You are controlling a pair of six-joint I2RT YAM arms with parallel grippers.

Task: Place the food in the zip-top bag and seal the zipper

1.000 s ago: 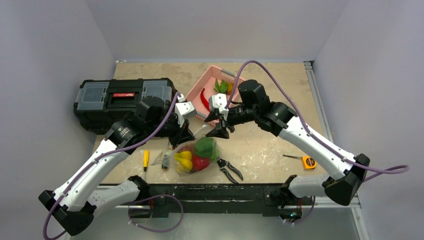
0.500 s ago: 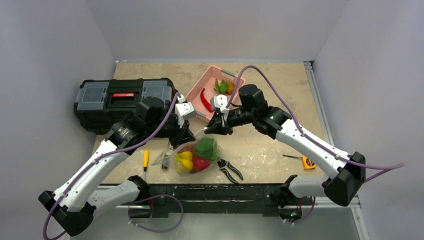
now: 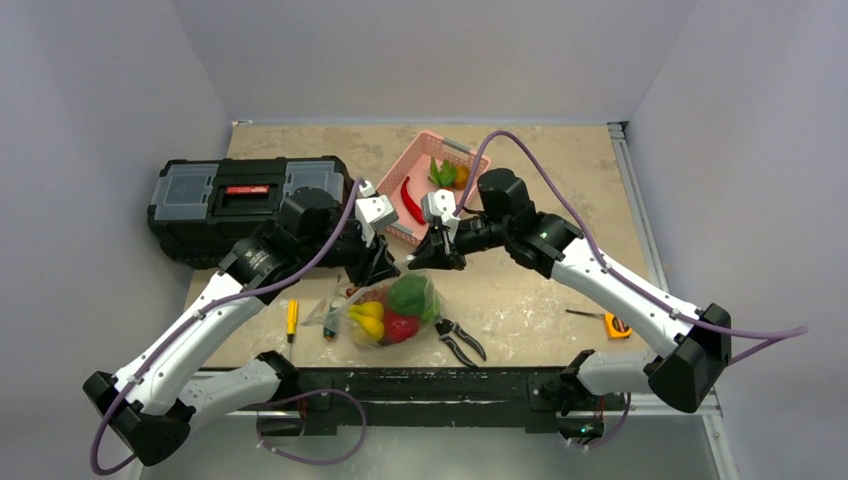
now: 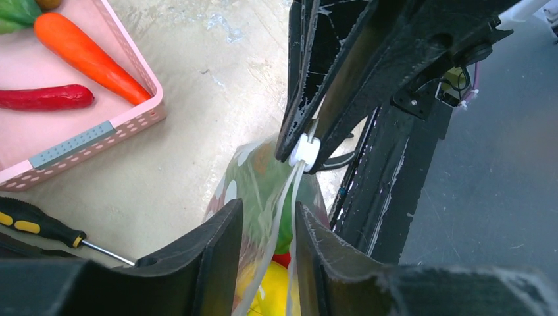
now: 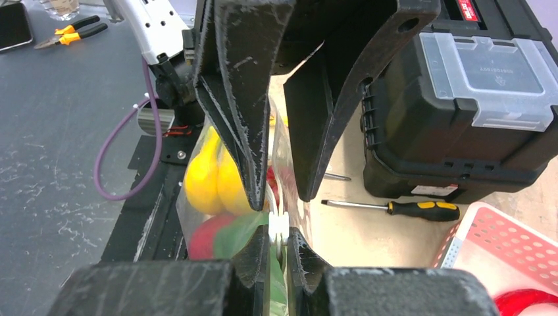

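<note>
- So, nearest the arm bases, the zip-top bag [image 3: 392, 310] sits on the table [image 3: 530, 280] by the front edge. It's clear, crinkly and bulging.
- All the food I can see in it shows through the plastic: yellow pear-shaped fruit, a green pepper [image 3: 410, 294] and a red fruit [image 3: 401, 327].
- Black pruners [image 3: 460, 338] lie just right of the bag, and a yellow-handled screwdriver [image 3: 292, 318] lies to its left.
- The bag's top is drawn up toward both grippers. The zipper [image 4: 304, 151] is the thin whitish strip along that raised rim.
- My left gripper [image 4: 268, 217] comes in from the left, tipped down over the bag's mouth. Its jaws are parted and the rim strips run through the gap. I can't tell if they touch.
- My right gripper [image 5: 279, 240] comes in from the right, nose to nose with the left one. It's clenched on the zipper, right at a small white lump.
- Farther back on the left is a black toolbox [image 3: 240, 195]. Its red label is too small to read.
- Farthest back, the pink basket [image 3: 405, 168] holds a red chili [image 3: 410, 200], an orange carrot [image 4: 89, 56] and something green.
</note>
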